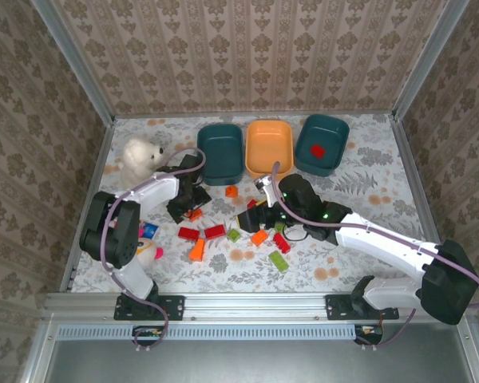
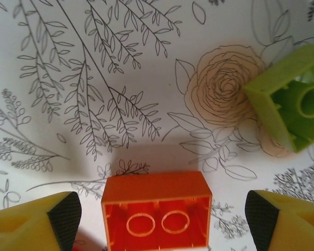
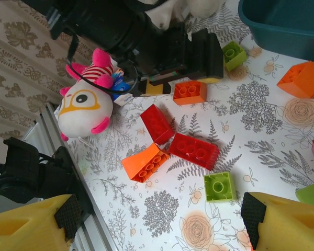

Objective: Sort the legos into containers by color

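My left gripper [image 1: 186, 210] [image 2: 162, 222] is open and straddles an orange lego [image 2: 157, 209] [image 1: 195, 214] that lies hollow side up on the table; both pads [image 2: 65, 218] stand clear of its sides. A light green lego [image 2: 293, 102] lies just beyond. My right gripper [image 1: 254, 217] [image 3: 159, 219] hangs open above the table with nothing between its fingers. Ahead of it lie two red legos [image 3: 194, 150], an orange one [image 3: 145, 162] and a green one [image 3: 218, 186]. More legos [image 1: 279, 261] are scattered mid-table. A teal bin [image 1: 220, 152], an orange bin [image 1: 269, 148] and a teal bin [image 1: 329, 128] holding a red lego [image 1: 317, 151] stand at the back.
A white plush [image 1: 140, 155] sits at the back left, close to the left arm. A smaller pink-eared plush [image 1: 149, 239] [image 3: 86, 102] lies by the left arm's base. The metal rail [image 1: 247, 303] runs along the near edge. The two grippers work close together mid-table.
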{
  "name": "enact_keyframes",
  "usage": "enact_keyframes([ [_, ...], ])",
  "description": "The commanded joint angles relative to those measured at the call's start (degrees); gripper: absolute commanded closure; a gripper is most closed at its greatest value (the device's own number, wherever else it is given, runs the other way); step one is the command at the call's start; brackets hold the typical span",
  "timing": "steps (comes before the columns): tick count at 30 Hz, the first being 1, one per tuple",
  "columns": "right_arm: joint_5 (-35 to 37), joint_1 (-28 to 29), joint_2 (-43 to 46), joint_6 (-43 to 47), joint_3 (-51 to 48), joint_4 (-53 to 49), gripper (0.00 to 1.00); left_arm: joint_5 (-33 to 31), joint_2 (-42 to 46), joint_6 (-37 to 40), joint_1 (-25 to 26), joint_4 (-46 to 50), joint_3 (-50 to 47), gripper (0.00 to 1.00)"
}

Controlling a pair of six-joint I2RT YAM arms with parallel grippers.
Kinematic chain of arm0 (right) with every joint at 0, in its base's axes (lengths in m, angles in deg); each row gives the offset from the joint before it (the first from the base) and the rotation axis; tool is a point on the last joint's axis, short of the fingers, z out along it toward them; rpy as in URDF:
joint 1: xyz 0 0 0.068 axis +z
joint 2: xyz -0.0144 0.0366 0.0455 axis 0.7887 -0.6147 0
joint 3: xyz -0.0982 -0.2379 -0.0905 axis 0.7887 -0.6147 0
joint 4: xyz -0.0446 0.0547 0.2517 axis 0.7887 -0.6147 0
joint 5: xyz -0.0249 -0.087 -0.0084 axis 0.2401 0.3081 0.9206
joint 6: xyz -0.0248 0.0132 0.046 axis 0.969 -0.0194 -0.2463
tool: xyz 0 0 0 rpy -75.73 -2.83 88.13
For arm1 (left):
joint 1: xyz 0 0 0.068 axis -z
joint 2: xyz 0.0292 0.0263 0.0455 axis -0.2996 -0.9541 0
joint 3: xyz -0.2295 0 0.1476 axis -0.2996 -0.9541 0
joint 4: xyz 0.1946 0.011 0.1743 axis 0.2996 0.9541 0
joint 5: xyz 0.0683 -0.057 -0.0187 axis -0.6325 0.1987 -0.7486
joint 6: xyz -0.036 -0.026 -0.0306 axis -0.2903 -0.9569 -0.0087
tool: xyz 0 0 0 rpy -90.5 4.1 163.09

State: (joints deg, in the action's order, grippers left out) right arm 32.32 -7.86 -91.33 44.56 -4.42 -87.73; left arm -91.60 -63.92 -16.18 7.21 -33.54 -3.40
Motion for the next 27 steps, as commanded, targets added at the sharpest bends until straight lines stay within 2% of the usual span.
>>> enact_keyframes([
  [1,1.0,0.1,-0.8,1.4,2.3,-0.9,0.16,0.6,-1.3,-1.3,-0.5,1.3,1.0,0.15],
  [7,1.3,0.1,-2.0,1.0,3.3,-1.2,0.16,1.4,-3.7,-0.1,-0.5,-2.4,0.3,0.27],
  [12,1.9,0.1,-2.3,0.5,3.7,-1.8,0.16,1.6,-3.6,-0.1,-0.5,-2.9,-0.2,0.45],
  [20,5.2,-0.7,-0.3,0.0,3.8,-3.5,0.16,-2.8,2.1,2.5,1.1,2.5,3.4,0.5],
  [23,9.0,-2.2,2.1,-1.2,3.5,-3.5,0.16,-5.6,4.1,6.5,3.4,6.3,9.5,0.5],
  [27,14.9,-5.6,4.8,-5.7,2.5,-0.4,0.13,-5.2,2.4,12.9,3.6,6.0,17.8,0.49],
])
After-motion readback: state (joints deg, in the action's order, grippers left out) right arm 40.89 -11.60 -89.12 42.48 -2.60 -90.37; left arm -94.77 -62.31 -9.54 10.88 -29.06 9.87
